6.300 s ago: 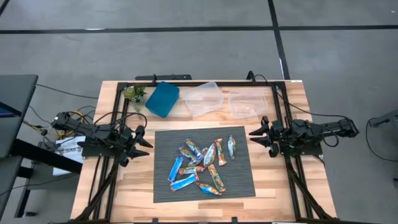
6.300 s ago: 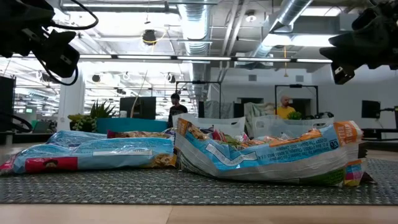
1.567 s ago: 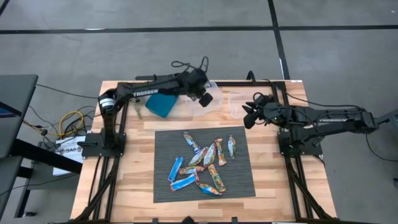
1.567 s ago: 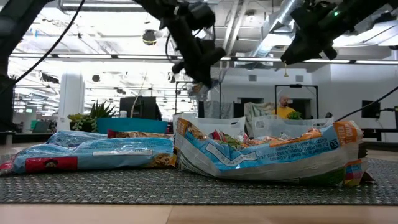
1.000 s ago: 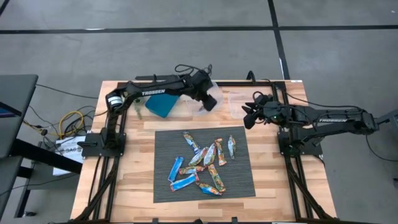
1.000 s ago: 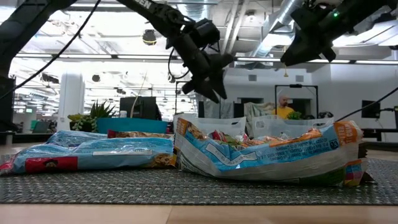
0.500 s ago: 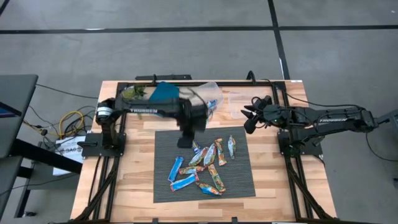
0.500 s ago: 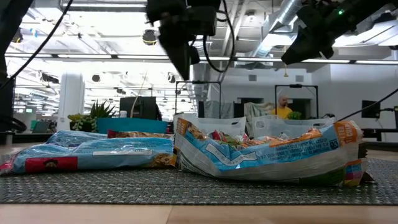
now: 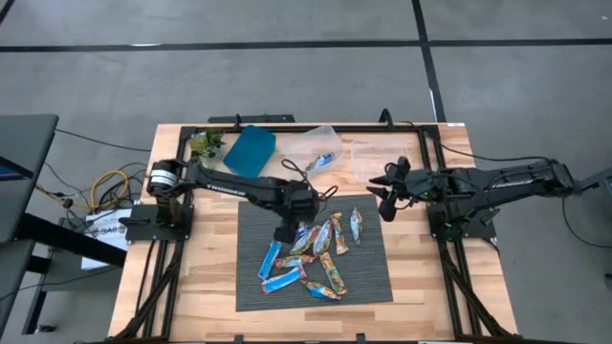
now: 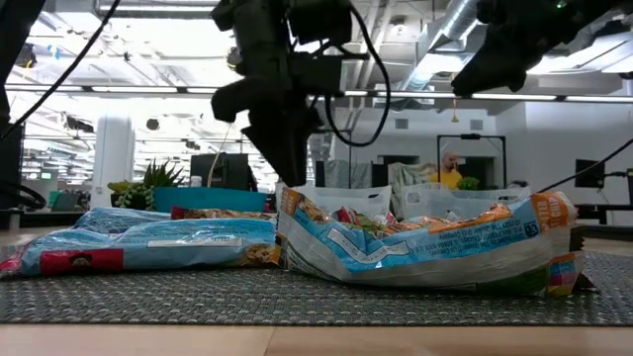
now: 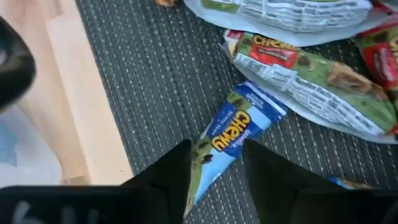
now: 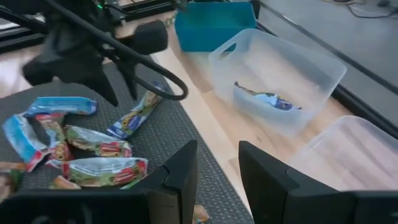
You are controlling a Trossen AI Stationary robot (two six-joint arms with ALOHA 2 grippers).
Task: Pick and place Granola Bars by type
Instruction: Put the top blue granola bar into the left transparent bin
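Note:
Several granola bars [image 9: 313,253] in blue, orange-brown and silvery-green wrappers lie flat in a loose pile on a dark mat [image 9: 253,215]. My left gripper [image 9: 284,232] is open and low over the pile's far left end. In its wrist view the left gripper [image 11: 217,149] has one finger on each side of a blue bar [image 11: 235,129] that lies on the mat; I cannot tell whether they touch it. Another blue bar [image 9: 325,160] lies inside a clear bin [image 9: 308,143]. My right gripper [image 9: 385,198] hangs open above the mat's far right corner.
A teal bin [image 9: 251,151] stands left of the clear bin, and a second clear bin [image 9: 381,161] stands to its right, all along the table's far side. A small plant [image 9: 206,143] sits at the far left. Bare wood borders the mat left and right.
My left gripper has swung from over the clear bin toward the near edge and come down over the mat, above a blue bar. A blue bar now shows in the bin where it was. My right gripper has drifted slightly toward the near edge.

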